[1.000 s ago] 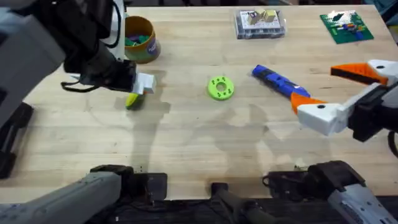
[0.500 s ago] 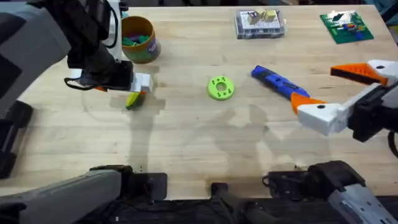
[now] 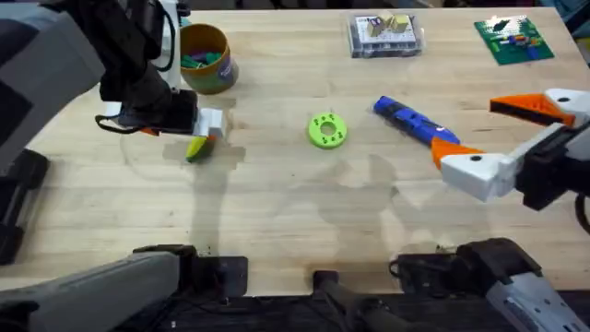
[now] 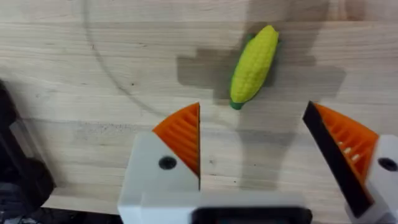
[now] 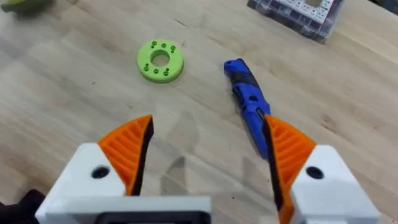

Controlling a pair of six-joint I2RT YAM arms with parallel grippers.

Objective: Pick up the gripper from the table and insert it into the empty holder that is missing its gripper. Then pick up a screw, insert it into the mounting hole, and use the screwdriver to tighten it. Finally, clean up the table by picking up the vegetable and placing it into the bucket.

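The clean-up step seems in hand: the left gripper (image 4: pixel 252 152), fingers spread and empty, hovers over the small yellow toy corn cob (image 4: pixel 253 64) near the wooden table's (image 3: pixel 277 221) far-left corner, beside the mustard-yellow round bucket (image 3: pixel 206 57); next, descend and clamp.

The setting is a robotics lab or test bench. A pale wooden table (image 3: pixel 295 212) carries staged practice items rather than working stock: a clear plastic parts box (image 3: pixel 385 35) near the far edge, a green board with small coloured parts (image 3: pixel 513 40) at the far right corner, a green 3D-printed disc with holes (image 3: pixel 326 130) at the centre, and a toy corn cob (image 4: pixel 253 64) near the left edge.
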